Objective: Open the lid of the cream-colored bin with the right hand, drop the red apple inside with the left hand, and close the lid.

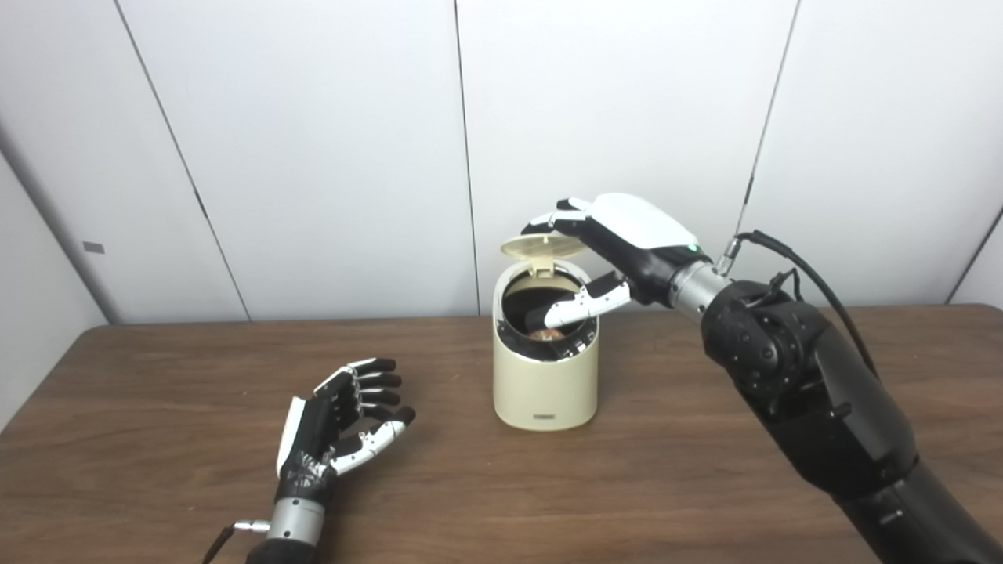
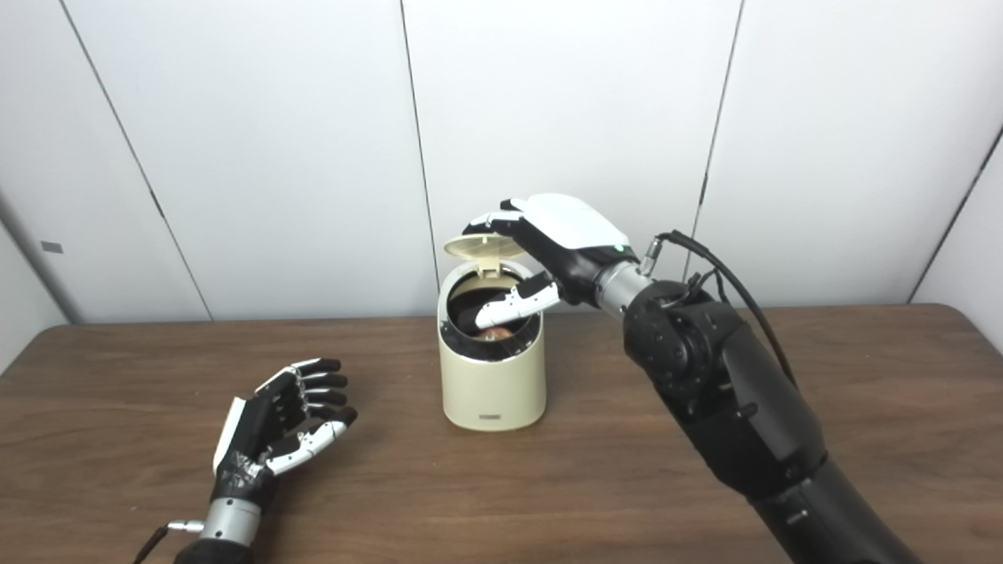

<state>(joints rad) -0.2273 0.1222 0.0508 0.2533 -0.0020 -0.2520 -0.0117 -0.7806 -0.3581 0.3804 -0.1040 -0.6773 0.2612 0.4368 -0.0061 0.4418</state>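
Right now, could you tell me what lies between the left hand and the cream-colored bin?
Only bare table between left hand and bin, in both eye views.

Your table looks like dark wood with a visible grain and a dull sheen. The bin and its lid look like smooth cream plastic, faintly glossy. Both your hands, left and right, show glossy white and black plastic shells with bare metal wrist collars. The wall panels behind look matt white and smooth.
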